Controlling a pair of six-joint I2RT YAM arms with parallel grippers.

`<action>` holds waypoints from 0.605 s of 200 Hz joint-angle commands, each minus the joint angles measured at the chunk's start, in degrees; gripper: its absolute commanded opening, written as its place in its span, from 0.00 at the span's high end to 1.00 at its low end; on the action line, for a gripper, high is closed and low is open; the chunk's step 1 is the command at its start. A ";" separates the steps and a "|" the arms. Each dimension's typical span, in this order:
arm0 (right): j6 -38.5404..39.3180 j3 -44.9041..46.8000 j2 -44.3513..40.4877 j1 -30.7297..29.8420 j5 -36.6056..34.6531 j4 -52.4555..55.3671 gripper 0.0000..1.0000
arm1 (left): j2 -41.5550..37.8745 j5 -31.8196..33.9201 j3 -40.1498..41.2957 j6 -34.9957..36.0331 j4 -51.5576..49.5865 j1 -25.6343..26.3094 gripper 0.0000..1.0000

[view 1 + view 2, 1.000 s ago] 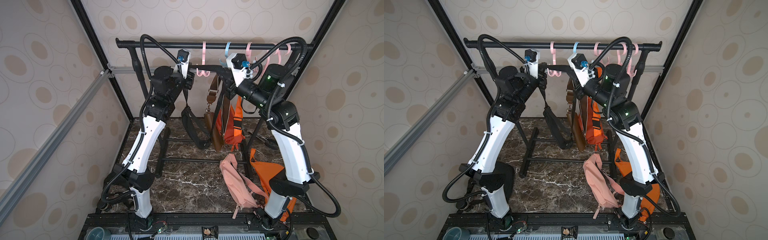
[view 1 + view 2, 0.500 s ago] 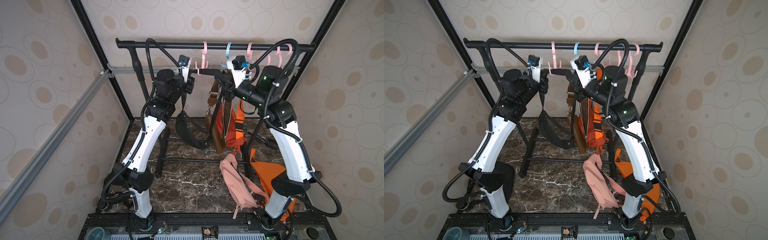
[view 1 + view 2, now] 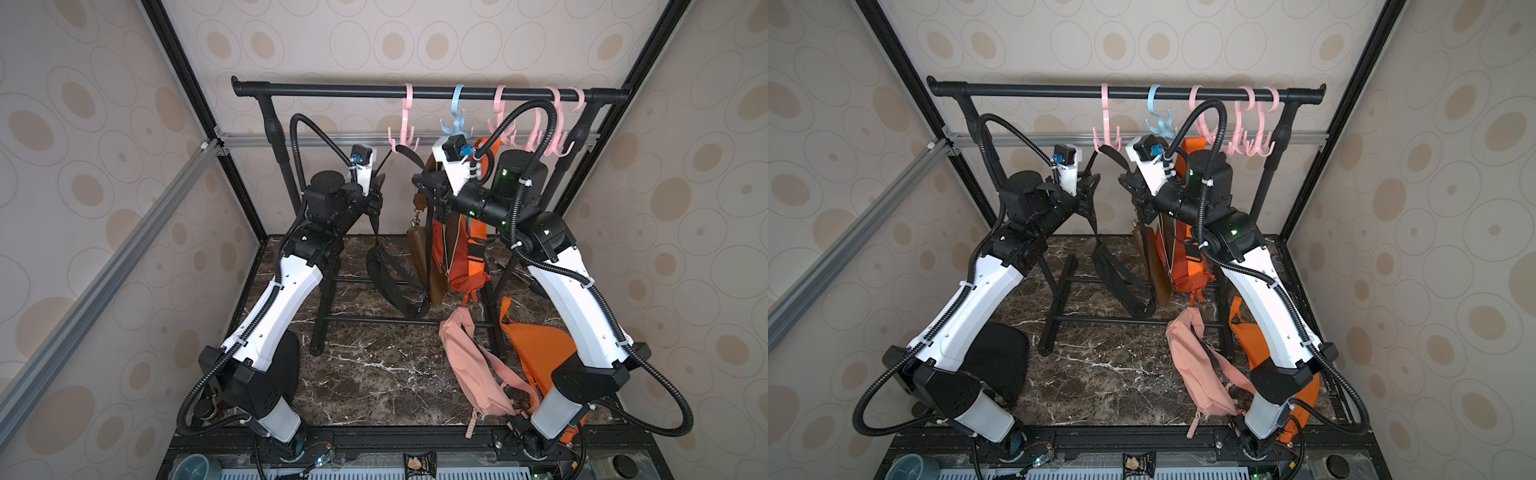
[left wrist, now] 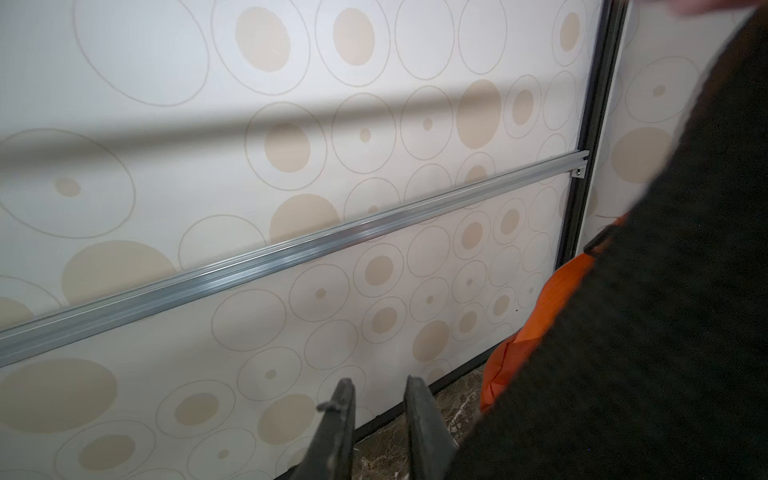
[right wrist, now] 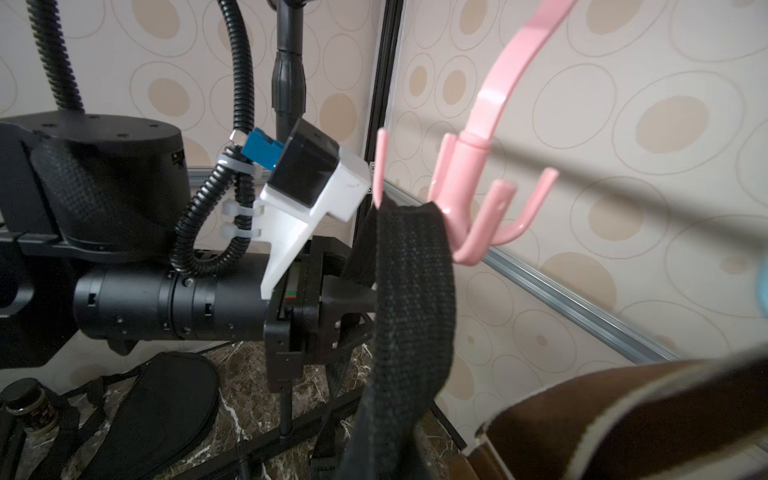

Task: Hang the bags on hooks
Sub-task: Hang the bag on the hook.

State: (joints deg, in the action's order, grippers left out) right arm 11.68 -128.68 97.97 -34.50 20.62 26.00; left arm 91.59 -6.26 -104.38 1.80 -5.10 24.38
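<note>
The black bag (image 3: 394, 284) hung under the rail (image 3: 332, 89), its strap (image 5: 411, 291) looped over a prong of the leftmost pink hook (image 5: 478, 199); the left claw (image 4: 378, 388) stood narrowly parted just beside the strap, gripping nothing; the right claw (image 3: 422, 183) was closed near the hook, its contents hidden.

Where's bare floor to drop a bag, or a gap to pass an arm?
Free: marble floor between left arm base and pink bag; rail above the left arm, beside the end pink hook. Crowded: orange bag by right arm; hung bags mid-rack.
</note>
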 commanded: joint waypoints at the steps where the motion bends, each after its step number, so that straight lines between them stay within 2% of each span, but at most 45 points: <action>1: 0.76 -0.31 -0.10 -1.21 -0.82 0.52 0.92 | -1.59 -0.79 -0.93 -1.36 2.40 -0.21 0.58; 18: 0.71 -0.77 0.38 -1.61 -1.87 0.84 0.88 | -1.42 -0.81 -3.02 -0.87 1.00 -0.22 0.41; 38: -0.14 -0.82 -0.10 -1.63 -1.97 0.87 0.78 | -2.11 -0.61 -4.78 -0.40 -1.02 -0.05 0.25; 62: -0.08 0.79 -1.43 -2.63 -1.89 1.01 0.67 | -5.57 1.49 -1.56 -0.44 0.21 0.14 0.10; 71: 0.27 1.99 -2.22 -3.26 -2.49 0.54 0.64 | -7.09 1.95 -0.04 -0.63 0.97 0.30 0.01; 92: 1.65 3.44 -3.61 -5.43 -6.47 -0.31 0.53 | -10.49 3.78 3.35 -1.35 2.92 0.57 0.00; 112: 2.48 3.00 -4.71 -6.63 -11.18 0.15 0.39 | -13.31 6.66 5.26 -1.54 1.86 0.75 0.00; 121: 1.83 3.05 -5.29 -6.80 -13.22 0.19 0.36 | -14.73 8.37 6.79 -1.45 1.76 0.75 0.00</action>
State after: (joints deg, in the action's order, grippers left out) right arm 12.88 -125.43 96.05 -40.38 13.54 26.81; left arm 80.14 -2.50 -99.92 0.82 -4.56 24.86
